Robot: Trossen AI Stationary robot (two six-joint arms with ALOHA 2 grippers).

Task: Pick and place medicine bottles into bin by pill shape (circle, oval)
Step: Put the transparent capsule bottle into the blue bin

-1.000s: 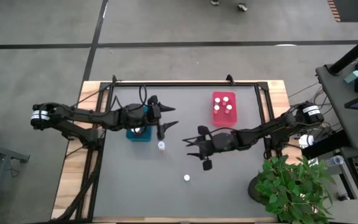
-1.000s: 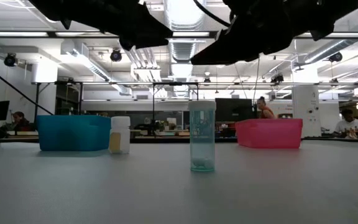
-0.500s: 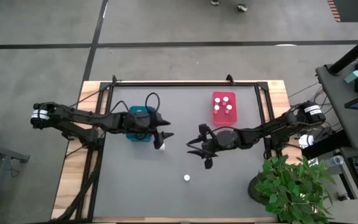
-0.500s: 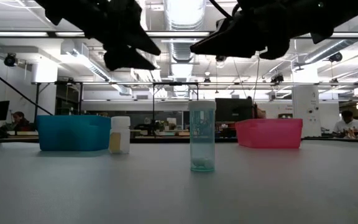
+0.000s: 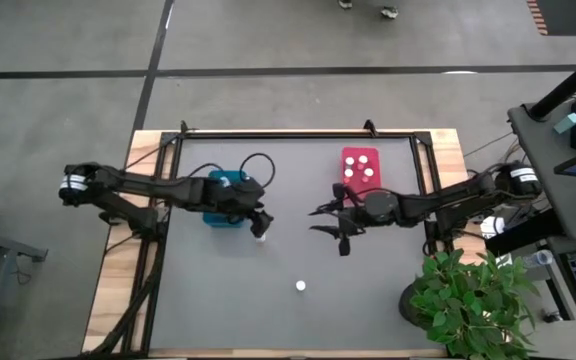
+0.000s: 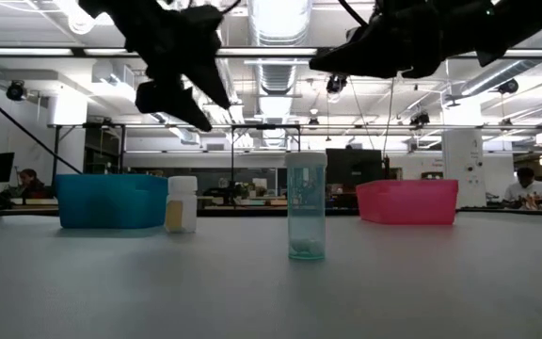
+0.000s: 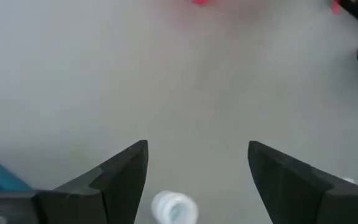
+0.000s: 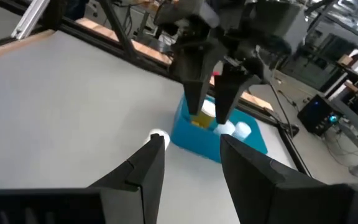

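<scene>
Target bottle: I see a white medicine bottle [image 5: 261, 234] upright on the grey table [image 5: 368, 300], just beside the blue bin [image 5: 224, 215]. I judge it is next to go.
Left gripper: my left gripper [image 5: 259, 218] hangs above this bottle with fingers spread wide and nothing between them. In the left wrist view the white cap [image 7: 173, 208] lies under the gap, so I think it is lined up for a grasp.
Second loose bottle: a pale bluish bottle [image 6: 306, 206] stands alone nearer the front edge, well apart from both bins.
Right gripper: my right gripper [image 5: 330, 218] waits near the red bin [image 5: 361, 172], fingers apart and empty.
Count, loose bottles: two.
Count, red bin: four white caps.
Count, blue bin: partly hidden by the arm; I cannot count.
Count, bins: two, one per pill shape, I suppose.
</scene>
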